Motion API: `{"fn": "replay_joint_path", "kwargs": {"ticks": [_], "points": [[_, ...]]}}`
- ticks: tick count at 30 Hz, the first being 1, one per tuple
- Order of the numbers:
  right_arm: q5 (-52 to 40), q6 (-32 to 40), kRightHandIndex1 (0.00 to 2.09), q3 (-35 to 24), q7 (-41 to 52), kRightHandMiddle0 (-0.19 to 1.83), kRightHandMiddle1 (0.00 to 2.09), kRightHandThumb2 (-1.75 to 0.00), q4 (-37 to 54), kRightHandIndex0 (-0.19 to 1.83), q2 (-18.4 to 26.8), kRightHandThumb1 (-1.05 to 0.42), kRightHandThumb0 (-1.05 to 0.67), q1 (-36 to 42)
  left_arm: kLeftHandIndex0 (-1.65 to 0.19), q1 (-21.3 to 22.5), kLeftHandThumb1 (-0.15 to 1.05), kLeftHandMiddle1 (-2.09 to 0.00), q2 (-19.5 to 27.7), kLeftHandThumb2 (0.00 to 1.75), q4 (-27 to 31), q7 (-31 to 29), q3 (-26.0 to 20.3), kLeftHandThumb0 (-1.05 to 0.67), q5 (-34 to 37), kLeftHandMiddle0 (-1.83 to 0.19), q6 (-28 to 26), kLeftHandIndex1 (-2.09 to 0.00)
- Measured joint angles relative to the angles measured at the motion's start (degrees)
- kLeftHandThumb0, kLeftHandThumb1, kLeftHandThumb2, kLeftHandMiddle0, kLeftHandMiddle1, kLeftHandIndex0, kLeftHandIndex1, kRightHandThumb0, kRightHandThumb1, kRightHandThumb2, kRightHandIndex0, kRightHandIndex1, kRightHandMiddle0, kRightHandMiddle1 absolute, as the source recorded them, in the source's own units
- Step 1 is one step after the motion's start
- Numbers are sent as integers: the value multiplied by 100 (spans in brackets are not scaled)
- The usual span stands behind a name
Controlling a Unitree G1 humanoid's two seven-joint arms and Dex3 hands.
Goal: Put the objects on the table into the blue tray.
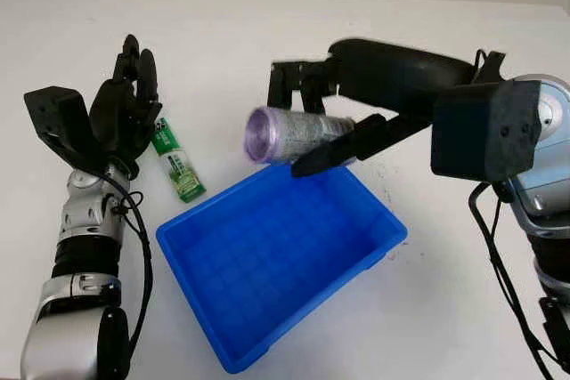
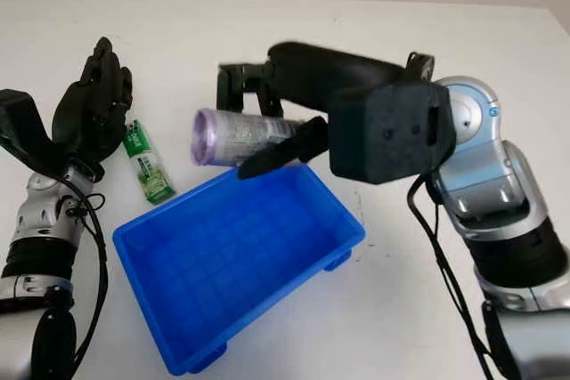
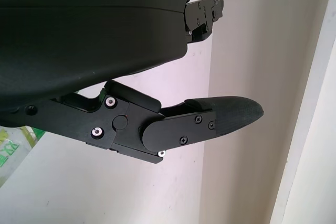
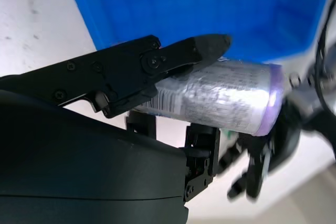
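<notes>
Blue and still bare inside, the tray (image 1: 267,309) sits in the middle of the white tabletop (image 1: 427,327); nothing has gone into it yet. The right hand (image 1: 322,126) is clamped around a purple-topped can (image 1: 294,134), held on its side in the air over the tray's far rim, its lid end pointing toward the robot's left. By my reading, this first object is at the carry-over stage: it needs lowering into the tray and letting go.

A green packet (image 1: 176,164) lies flat on the tabletop just beside the tray's left corner, not touching it as far as I can tell, and has not been dealt with. The left hand (image 1: 125,113) hangs close beside the packet with nothing in it, fingers uncurled. So two objects are left to land: the can nearly there, the packet not begun.
</notes>
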State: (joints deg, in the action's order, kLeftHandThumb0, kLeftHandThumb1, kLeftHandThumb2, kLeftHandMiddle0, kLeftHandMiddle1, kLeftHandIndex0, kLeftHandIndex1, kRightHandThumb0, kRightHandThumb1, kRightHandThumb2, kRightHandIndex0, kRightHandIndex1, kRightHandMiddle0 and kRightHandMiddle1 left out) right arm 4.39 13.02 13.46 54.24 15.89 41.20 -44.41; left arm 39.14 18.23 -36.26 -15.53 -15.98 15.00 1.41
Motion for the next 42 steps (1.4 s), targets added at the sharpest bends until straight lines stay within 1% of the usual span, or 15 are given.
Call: {"fn": "replay_joint_path", "kwargs": {"ticks": [1, 2, 4, 6, 7, 10, 14, 16, 20, 23, 25, 27, 31, 34, 42], "points": [[-4, -104, 51, 33, 133, 5, 32, -11, -33, -5, 37, -105, -64, -14, 19, 0, 105, 0, -5, 61, 0, 7, 0, -69, 0, 19, 0, 0], [-19, -186, 36, 50, 249, 1, 20, -11, -76, -9, 51, -105, -66, -34, 19, 0, 105, 0, -10, 61, 1, 15, 1, -69, 0, 19, 0, 0], [-101, -307, 10, 56, 447, -12, 6, -9, -192, -17, 66, -105, -70, -63, 19, 0, 105, 0, -24, 61, 3, 22, 1, -69, 0, 19, 0, 0], [-204, -428, 3, 47, 560, -17, 1, -8, -332, -19, 65, -105, -73, -69, 19, 0, 105, 0, -38, 61, 3, 23, 1, -69, 0, 19, 0, 0], [-245, -510, 1, 45, 612, -18, 1, -28, -405, -19, 65, -105, -83, -78, 19, 0, 105, 0, -43, 61, 3, 21, 1, -70, 0, 19, 0, 0], [-310, -798, 0, 21, 681, -19, 0, -65, -658, -19, 64, -105, -96, -140, 19, 0, 105, 0, -43, 60, -6, 13, 1, -71, -2, 19, 8, 0], [-351, -911, 0, -237, 313, -19, 0, -84, -980, -19, -66, -105, -102, -203, 19, 0, 105, 0, -43, 60, -85, -7, 2, -71, -9, 19, 73, 0], [-404, -997, 0, -431, 20, -19, 0, -86, -1181, -19, -198, -105, -100, -242, 19, 0, 105, 0, -41, 61, -119, -37, 1, -71, -8, 19, 97, 0], [-793, -965, 0, -1023, -919, -19, 0, -85, -1780, -19, -761, -105, -97, -295, 19, 1, 105, 0, -39, 60, -144, -47, 7, -72, -19, 19, 126, 0], [-1027, -714, 0, -1506, -1724, -19, 0, -79, -2335, -19, -1089, -105, -93, -360, 19, 0, 105, 0, -32, 59, -153, -49, 8, -72, -19, 19, 127, 0], [-1166, -474, 0, -1790, -2207, -19, 0, -79, -2688, -19, -1265, -105, -90, -382, 19, 0, 105, 0, -21, 60, -159, -57, 5, -71, -17, 19, 127, 0], [-1213, -315, 0, -1966, -2528, -19, 0, -80, -3126, -19, -1342, -105, -88, -424, 19, 0, 105, 0, -15, 60, -161, -65, 5, -71, -15, 19, 127, 0], [-1218, -253, 0, -2162, -2949, -19, 0, -80, -4031, -19, -1375, -105, -86, -526, 19, 0, 105, 0, -4, 60, -160, -72, 2, -71, -13, 19, 127, 0], [-1198, -222, 0, -2226, -3247, -19, 0, -81, -4440, -19, -1416, -105, -87, -559, 19, 0, 105, 0, -2, 60, -156, -73, 1, -70, -12, 19, 126, 0], [-1086, -301, 0, -2191, -3626, -19, 0, -88, -4502, -19, -1679, -105, -81, -254, 19, 0, 105, 0, 51, 60, -155, -103, 2, -71, -12, 19, 123, 0]]}}
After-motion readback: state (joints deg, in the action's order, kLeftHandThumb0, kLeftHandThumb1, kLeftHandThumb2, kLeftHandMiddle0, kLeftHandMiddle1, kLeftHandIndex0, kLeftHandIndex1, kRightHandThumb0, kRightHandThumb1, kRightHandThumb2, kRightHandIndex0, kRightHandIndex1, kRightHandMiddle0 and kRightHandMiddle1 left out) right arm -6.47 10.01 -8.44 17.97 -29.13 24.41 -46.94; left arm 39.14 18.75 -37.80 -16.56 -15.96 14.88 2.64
